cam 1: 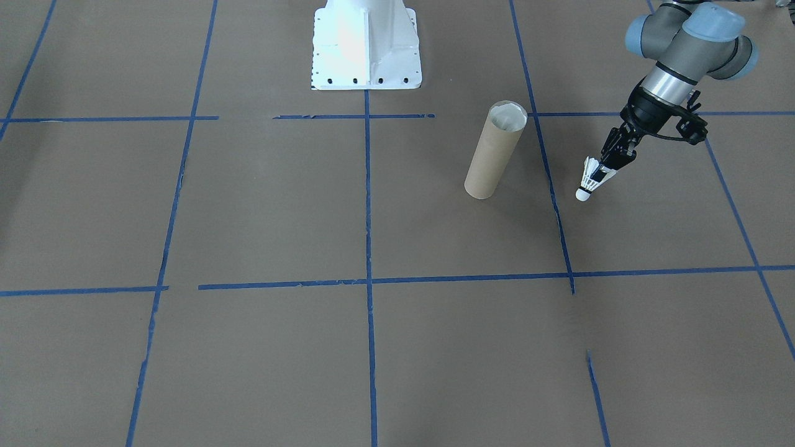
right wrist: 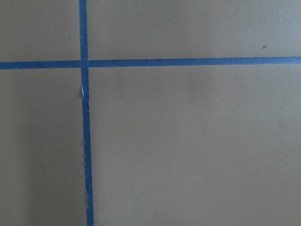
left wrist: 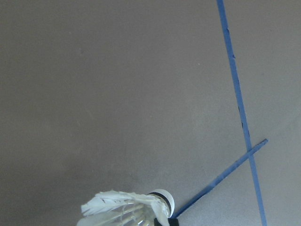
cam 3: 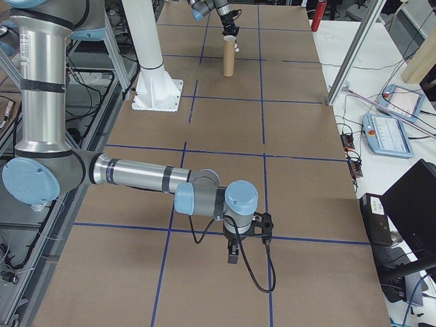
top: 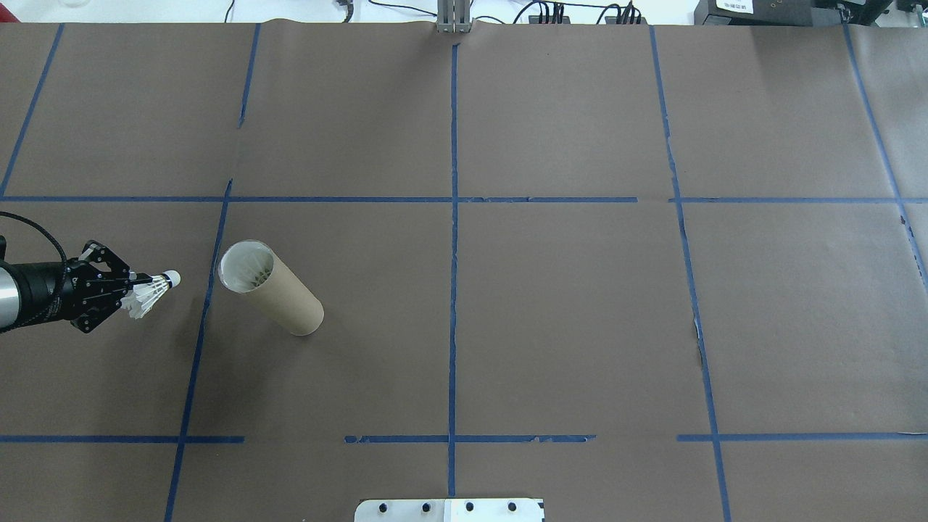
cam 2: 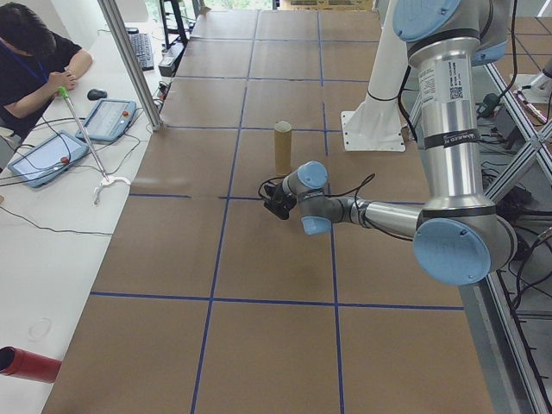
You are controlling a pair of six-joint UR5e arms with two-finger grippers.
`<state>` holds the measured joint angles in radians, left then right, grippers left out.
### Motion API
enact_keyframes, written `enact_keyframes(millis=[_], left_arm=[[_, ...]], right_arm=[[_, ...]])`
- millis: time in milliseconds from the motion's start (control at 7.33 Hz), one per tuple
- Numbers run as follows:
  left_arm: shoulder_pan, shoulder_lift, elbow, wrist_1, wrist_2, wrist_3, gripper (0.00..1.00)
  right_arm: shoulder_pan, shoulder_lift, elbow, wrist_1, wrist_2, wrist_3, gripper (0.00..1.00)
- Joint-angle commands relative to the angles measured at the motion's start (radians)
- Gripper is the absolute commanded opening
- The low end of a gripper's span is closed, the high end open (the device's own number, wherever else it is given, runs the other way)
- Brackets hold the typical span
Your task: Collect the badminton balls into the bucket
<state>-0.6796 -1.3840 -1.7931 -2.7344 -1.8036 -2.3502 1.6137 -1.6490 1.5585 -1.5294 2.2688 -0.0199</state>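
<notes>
My left fingers are pinched on the shuttlecock, holding it off the bench with its white cork tip pointing toward the tube. The tube stands upright just beside it, open end up, pale inside, with feathers showing within its mouth in the overhead view. A blue tape line runs between shuttlecock and tube. My right fingers hang low over the bench well apart from all this, near a tape crossing; they show only in the side views, so I cannot tell how they are set.
</notes>
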Motion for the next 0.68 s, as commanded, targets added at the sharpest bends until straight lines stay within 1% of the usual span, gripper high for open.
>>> enact_keyframes(millis=[0,273,409,545], left_arm=[[-0.041,0.000,-0.118,0.158,-0.149,0.168,0.00],[-0.081,-0.003,-0.283,0.418,-0.187,0.497,0.00],[-0.145,-0.010,-0.354,0.534,-0.253,0.661,0.00],[-0.188,-0.010,-0.406,0.615,-0.284,0.758,0.00]], right_arm=[[0.000,0.000,0.000,0.000,0.000,0.000,1.00],[0.000,0.000,0.000,0.000,0.000,0.000,1.00],[0.000,0.000,0.000,0.000,0.000,0.000,1.00],[0.000,0.000,0.000,0.000,0.000,0.000,1.00]])
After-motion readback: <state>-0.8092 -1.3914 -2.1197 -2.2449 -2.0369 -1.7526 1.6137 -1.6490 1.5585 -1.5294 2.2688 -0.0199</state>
